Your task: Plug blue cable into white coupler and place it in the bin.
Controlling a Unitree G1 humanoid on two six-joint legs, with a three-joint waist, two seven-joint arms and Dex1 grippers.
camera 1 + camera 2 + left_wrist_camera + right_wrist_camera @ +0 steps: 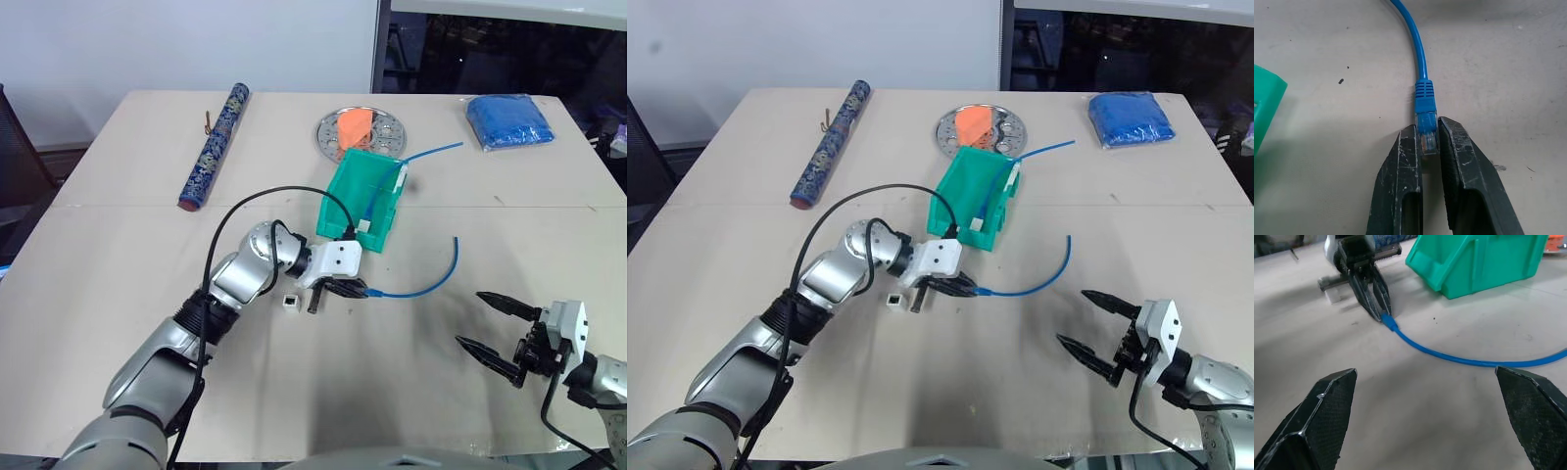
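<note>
Pick-up step: left pincer (345,288) pinched blue cable (1422,93) plug; right pincer (498,333) spread; needed white coupler (290,301) next.

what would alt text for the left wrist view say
The left gripper is shut on the clear plug tip of the thin bright-blue network cable, which trails away across the pale table. A corner of the teal-green plastic bin shows beside it.

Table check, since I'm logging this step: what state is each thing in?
Left gripper: shut on cable plug.
Right gripper: open, empty.
Cable: on table, unplugged.
Coupler: on table, socket empty.
Bin: holds another cable.
Plate: holds orange thing.
</note>
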